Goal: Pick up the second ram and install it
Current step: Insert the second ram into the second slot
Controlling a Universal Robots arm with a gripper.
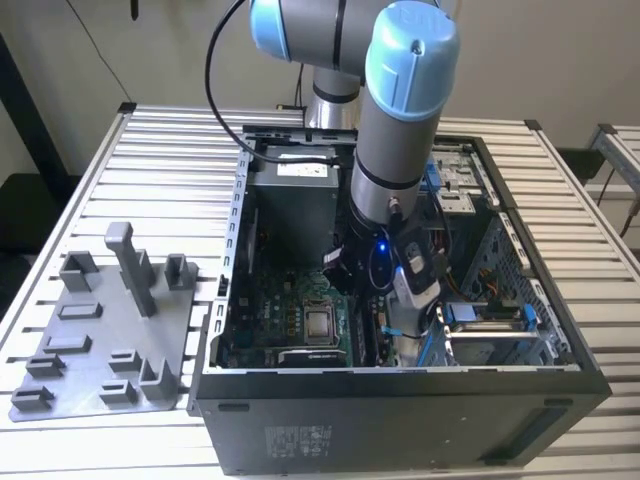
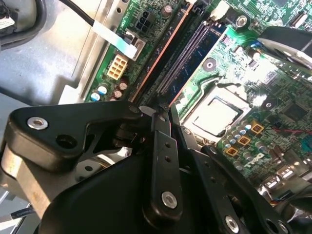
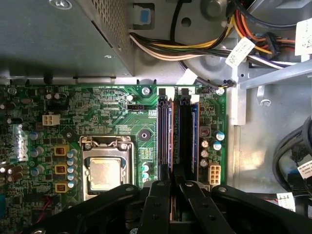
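While clenched on the slim dark second ram [image 3: 184, 141], matte black fingers [image 3: 161, 207], glossy green motherboard [image 3: 112, 117].

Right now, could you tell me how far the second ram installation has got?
Done: the arm is down inside the open case, away from the grey holder. In hand: the claw hangs directly over the memory slots beside the processor socket. Left: I cannot tell whether the second ram is seated in its slot, so that is unconfirmed.
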